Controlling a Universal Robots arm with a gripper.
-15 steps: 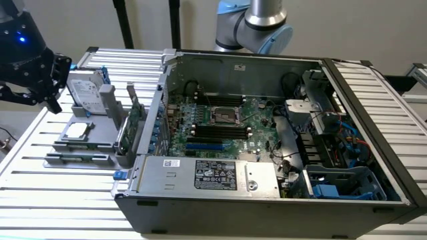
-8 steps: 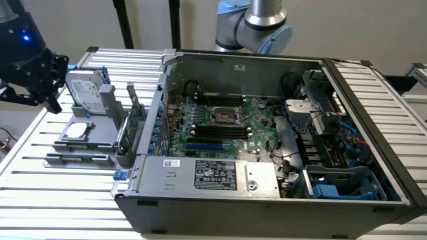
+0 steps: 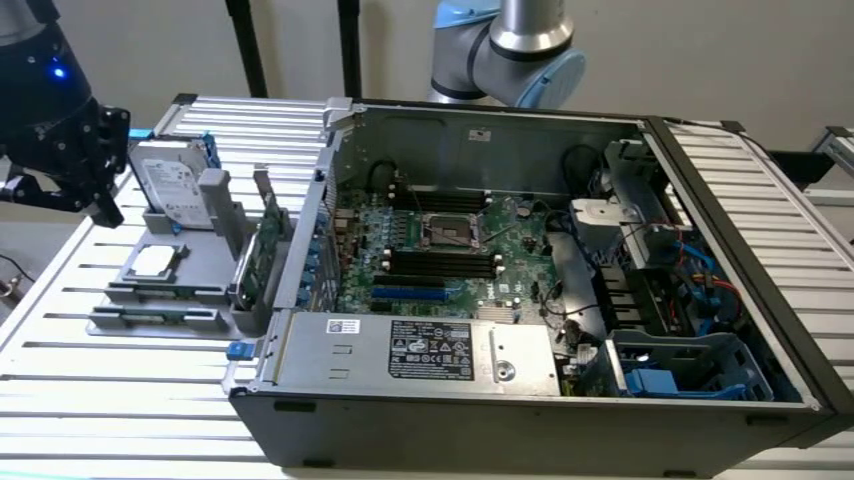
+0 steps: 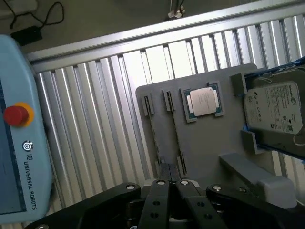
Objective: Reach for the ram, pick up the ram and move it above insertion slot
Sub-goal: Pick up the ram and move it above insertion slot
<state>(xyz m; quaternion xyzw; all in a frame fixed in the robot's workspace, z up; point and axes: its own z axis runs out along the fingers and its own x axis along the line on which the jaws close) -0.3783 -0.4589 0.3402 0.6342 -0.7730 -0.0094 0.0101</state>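
Exterior: end effector (image 3: 94, 188) hangs beside the grey holder (image 3: 187, 262), at the exterior view's left, well apart from the open PC case (image 3: 534, 250).
Wrist: end effector clenched, empty. The ram (image 4: 175, 131) stands on edge in the holder, near the fingertips and untouched. Reach incomplete, pick and move undone.

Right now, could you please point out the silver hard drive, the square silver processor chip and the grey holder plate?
silver hard drive (image 4: 275, 107), wrist view, middle of its labelled face
square silver processor chip (image 4: 204, 102), wrist view, centre of its metal lid
grey holder plate (image 4: 205, 143), wrist view, bare patch beside the chip
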